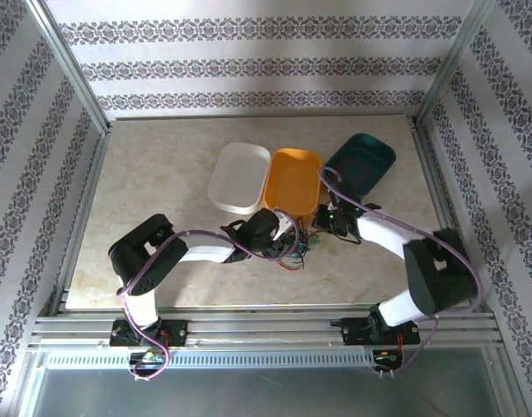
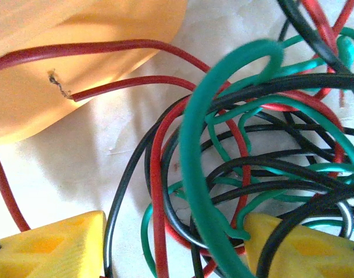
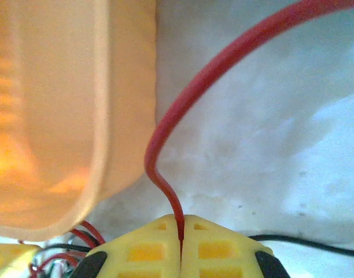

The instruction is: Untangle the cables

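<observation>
Right pincer [image 3: 181, 229] clamped on red cable [image 3: 194, 87] per wrist cam; left pincer [image 2: 177, 246] spread astride tangle [image 2: 252, 174].

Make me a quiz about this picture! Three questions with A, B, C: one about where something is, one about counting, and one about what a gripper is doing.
1. Where do the tangled cables lie?
A. hanging in the air
B. on the table, just in front of the orange tray
C. on the floor

2. How many trays stand on the table?
A. one
B. two
C. three

3. What is the right gripper doing?
A. shut on a red cable
B. wide open over nothing
C. shut on a spoon

Answers:
1 B, the top view shows the bundle on the table at the orange tray's near side.
2 C, a white tray, the orange one and a teal tray stand in a row.
3 A, its fingers meet with the red cable pinched between them.
</observation>
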`<state>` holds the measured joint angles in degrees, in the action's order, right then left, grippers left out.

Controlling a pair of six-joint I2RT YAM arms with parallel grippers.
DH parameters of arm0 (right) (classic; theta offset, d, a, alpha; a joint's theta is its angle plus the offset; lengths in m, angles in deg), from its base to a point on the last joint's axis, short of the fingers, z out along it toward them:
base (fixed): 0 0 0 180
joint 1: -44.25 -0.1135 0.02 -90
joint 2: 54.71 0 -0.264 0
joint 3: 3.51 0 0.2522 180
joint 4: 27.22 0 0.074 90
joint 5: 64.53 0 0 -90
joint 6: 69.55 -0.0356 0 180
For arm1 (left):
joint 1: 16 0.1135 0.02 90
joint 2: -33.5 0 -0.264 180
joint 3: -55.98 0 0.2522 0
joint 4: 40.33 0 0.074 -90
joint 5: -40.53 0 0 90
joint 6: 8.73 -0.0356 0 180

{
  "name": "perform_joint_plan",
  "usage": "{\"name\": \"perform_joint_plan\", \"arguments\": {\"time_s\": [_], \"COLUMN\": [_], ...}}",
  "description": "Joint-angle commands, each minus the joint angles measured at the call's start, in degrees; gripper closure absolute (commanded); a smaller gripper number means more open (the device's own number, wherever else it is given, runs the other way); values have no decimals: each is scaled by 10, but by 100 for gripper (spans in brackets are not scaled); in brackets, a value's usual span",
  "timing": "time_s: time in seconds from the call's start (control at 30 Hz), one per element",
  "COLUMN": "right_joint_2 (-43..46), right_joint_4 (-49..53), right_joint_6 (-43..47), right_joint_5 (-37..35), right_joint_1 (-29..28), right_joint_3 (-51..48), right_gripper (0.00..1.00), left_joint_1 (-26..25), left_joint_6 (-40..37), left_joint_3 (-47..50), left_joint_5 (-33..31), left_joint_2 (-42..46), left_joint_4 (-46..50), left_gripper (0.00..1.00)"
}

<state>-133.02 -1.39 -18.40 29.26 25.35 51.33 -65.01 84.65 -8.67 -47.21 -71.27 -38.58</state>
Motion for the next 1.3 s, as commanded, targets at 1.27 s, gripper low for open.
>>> {"name": "perform_joint_plan", "arguments": {"time_s": [1.27], "right_joint_2": [72], "right_joint_4": [-56], "right_joint_6": [37], "right_joint_5": [-112], "right_joint_1": [208], "right_joint_3": [279], "right_gripper": [100], "left_joint_1": [5], "left_joint_6": [17], "left_joint_3": [17], "left_joint_5": [-58], "left_joint_2": [-25], "left_joint_4": [4], "left_gripper": [38]}}
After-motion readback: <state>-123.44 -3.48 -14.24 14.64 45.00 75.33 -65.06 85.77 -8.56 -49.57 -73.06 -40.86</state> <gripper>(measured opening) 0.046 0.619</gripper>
